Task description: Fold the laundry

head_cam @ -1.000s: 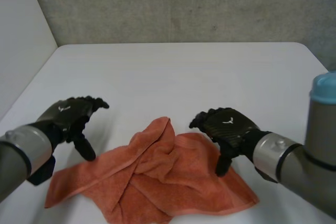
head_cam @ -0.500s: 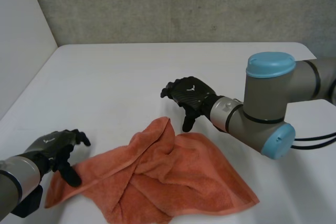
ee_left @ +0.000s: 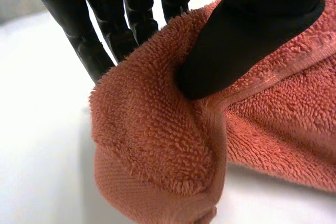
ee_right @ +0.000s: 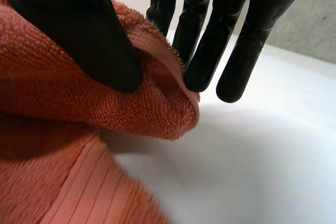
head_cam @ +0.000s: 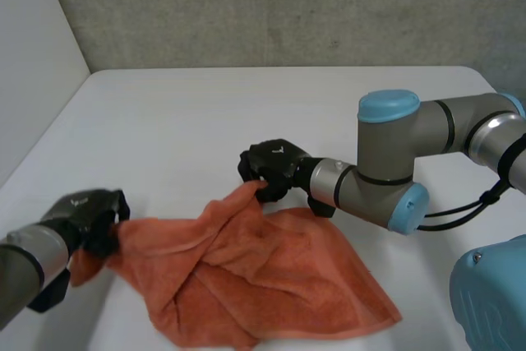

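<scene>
The orange towel [head_cam: 246, 277] lies crumpled on the white table [head_cam: 246, 113], lower centre of the head view. The left hand [head_cam: 86, 219], lower left, is clamped on the towel's left corner, cloth pinched between thumb and fingers. The right hand [head_cam: 271, 168], at centre, pinches the towel's raised far corner likewise.

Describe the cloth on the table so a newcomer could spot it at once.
On the white table, toward the robot's side, a crumpled towel lies between two black hands. The left hand pinches it near one corner, the right hand pinches a raised fold at its far side. Orange terry pile sets it apart from the white tabletop.
</scene>
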Available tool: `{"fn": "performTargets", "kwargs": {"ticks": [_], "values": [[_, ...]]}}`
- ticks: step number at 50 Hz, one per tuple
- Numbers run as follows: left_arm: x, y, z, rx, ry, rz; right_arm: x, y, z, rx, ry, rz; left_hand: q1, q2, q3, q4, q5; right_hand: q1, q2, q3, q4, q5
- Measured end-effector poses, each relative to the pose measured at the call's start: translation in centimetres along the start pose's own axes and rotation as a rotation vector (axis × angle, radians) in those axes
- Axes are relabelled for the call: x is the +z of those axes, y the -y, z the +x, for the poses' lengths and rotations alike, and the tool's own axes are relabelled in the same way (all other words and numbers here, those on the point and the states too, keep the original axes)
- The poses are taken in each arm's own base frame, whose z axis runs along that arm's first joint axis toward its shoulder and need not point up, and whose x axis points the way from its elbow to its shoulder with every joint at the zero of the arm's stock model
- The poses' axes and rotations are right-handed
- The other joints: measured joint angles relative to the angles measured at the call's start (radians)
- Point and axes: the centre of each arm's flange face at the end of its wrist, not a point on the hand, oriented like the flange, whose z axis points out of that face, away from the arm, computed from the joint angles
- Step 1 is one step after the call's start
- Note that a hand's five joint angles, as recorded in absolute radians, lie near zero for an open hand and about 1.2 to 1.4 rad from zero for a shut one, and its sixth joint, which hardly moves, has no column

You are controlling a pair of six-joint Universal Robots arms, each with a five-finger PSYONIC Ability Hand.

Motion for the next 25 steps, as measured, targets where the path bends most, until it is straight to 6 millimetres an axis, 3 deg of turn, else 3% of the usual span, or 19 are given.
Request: {"fn": "performTargets", "kwargs": {"ticks": [4, 7, 10, 12, 14, 15, 16, 17, 20, 25], "values": [[0.3, 1.9, -0.1, 0.016, 0.002, 0.070, 0.2, 1.4, 0.5, -0.010, -0.022, 0.042, 0.007, 0.002, 0.002, 0.001, 0.000, 0.000, 0.004, 0.015, 0.017, 0.003], [0.4, 5.2, 0.0, 0.039, 0.001, 0.184, 0.2, 4.0, 1.2, -0.025, -0.074, 0.112, 0.009, 0.003, 0.003, 0.001, 0.000, 0.000, 0.004, 0.015, 0.017, 0.003], [0.2, 9.7, 0.3, 0.066, -0.001, 0.350, -1.0, 8.6, 2.3, -0.050, -0.172, 0.234, 0.009, 0.003, 0.003, 0.002, 0.000, 0.000, 0.004, 0.015, 0.017, 0.004], [0.0, 12.2, 0.6, 0.077, -0.002, 0.446, -1.7, 10.5, 2.7, -0.061, -0.211, 0.287, 0.009, 0.003, 0.003, 0.004, 0.000, 0.000, 0.004, 0.015, 0.017, 0.004], [-0.6, 15.7, 0.9, 0.089, -0.004, 0.583, -3.5, 14.0, 3.3, -0.089, -0.276, 0.391, 0.009, 0.003, 0.003, 0.005, 0.000, 0.000, 0.004, 0.018, 0.017, 0.004], [-0.6, 15.7, 0.9, 0.089, -0.004, 0.583, -3.5, 14.0, 3.3, -0.089, -0.276, 0.391, 0.009, 0.003, 0.003, 0.005, 0.000, 0.000, 0.004, 0.018, 0.017, 0.004], [-1.5, 19.0, 1.3, 0.094, -0.005, 0.724, -6.4, 18.4, 3.8, -0.136, -0.345, 0.535, 0.009, 0.003, 0.003, 0.005, 0.000, 0.002, 0.004, 0.019, 0.017, 0.004], [-2.1, 20.4, 1.5, 0.094, -0.006, 0.789, -8.2, 20.6, 3.7, -0.165, -0.371, 0.612, 0.009, 0.003, 0.003, 0.005, 0.000, 0.008, 0.004, 0.019, 0.017, 0.004], [-3.3, 23.2, 1.8, 0.081, -0.001, 0.931, -11.9, 24.3, 2.7, -0.230, -0.399, 0.753, 0.009, 0.004, 0.003, 0.005, 0.000, 0.010, 0.004, 0.020, 0.017, 0.004], [-4.0, 24.7, 2.0, 0.058, 0.008, 1.024, -14.4, 26.0, 1.5, -0.275, -0.397, 0.827, 0.009, 0.004, 0.003, 0.005, 0.000, 0.016, 0.004, 0.021, 0.017, 0.005]]}}
